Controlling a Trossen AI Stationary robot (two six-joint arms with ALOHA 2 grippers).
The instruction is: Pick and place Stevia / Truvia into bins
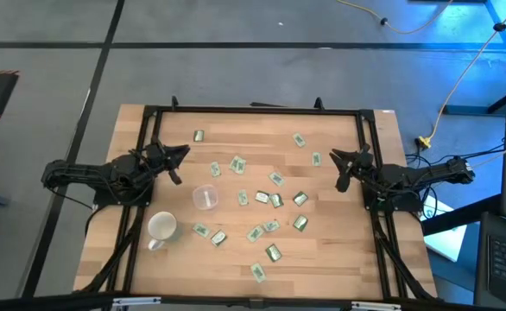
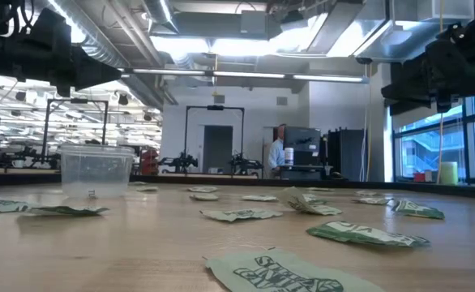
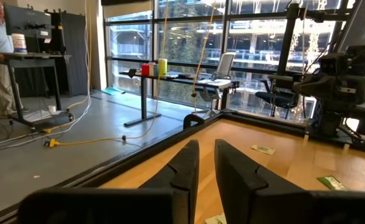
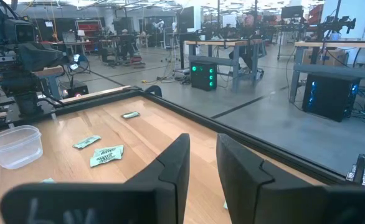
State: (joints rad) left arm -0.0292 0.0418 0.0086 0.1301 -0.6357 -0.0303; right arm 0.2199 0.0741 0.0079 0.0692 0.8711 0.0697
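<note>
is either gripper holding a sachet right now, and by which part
Nothing is held. The left gripper and right gripper both show an empty gap between their fingers, raised at opposite table edges.

Green-and-white sachets (image 1: 263,198) speckle the pale wood counter (image 1: 339,259) around a clear cup (image 1: 205,197); beside it, a white mug (image 1: 161,227).

Green-and-white sachets (image 1: 275,200) lie scattered flat around the upright clear cup (image 1: 205,198), seemingly empty.

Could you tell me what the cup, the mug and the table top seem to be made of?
Cup: clear plastic, it seems; the wood shows through. Mug: opaque glossy white, probably ceramic. Table top: pale wood with visible plank grain, smooth finish.
</note>
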